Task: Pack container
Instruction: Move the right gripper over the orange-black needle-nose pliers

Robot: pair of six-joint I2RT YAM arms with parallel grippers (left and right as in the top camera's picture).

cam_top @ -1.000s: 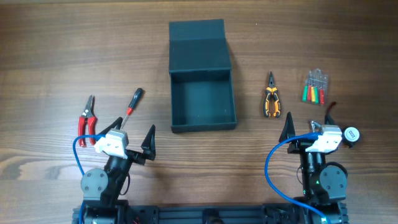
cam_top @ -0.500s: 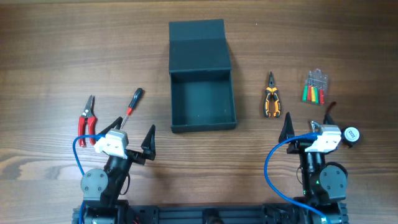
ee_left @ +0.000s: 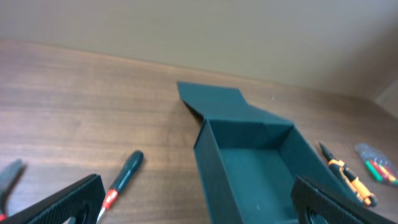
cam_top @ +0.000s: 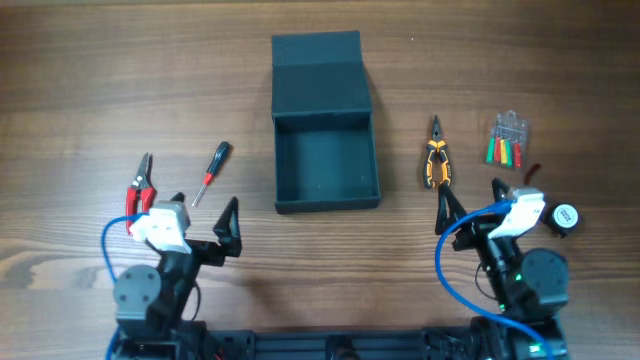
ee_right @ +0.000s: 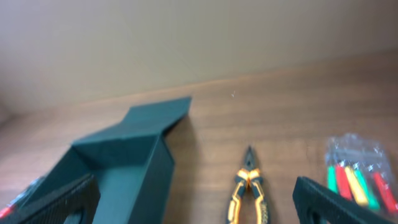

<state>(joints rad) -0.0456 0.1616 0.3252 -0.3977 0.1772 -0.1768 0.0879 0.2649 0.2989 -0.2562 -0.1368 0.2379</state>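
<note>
The container [cam_top: 328, 160] is a dark teal box standing open mid-table, its flap lid [cam_top: 320, 72] sticking out behind it and its inside bare. My left gripper [cam_top: 205, 208] stands open and holds nothing, off the box's front left corner. A red-and-black screwdriver [cam_top: 211, 172] lies just beyond it. My right gripper [cam_top: 469, 192] is open too, just short of the orange-and-black pliers [cam_top: 437, 163]. The left wrist view has the container [ee_left: 249, 168] and screwdriver [ee_left: 122, 178] between open jaws. The right wrist view shows the container [ee_right: 124, 162] and pliers [ee_right: 249, 193].
Red-handled cutters [cam_top: 140, 183] lie at the far left. A clear packet of red, green and yellow tools [cam_top: 507, 140] sits right of the pliers. A round white-and-black disc [cam_top: 566, 216] lies by the right arm. The wooden table [cam_top: 80, 90] runs on all round.
Both grippers have shifted a little to the left, the right one swinging toward the pliers. Both have stayed open, and no object on the table has moved.
</note>
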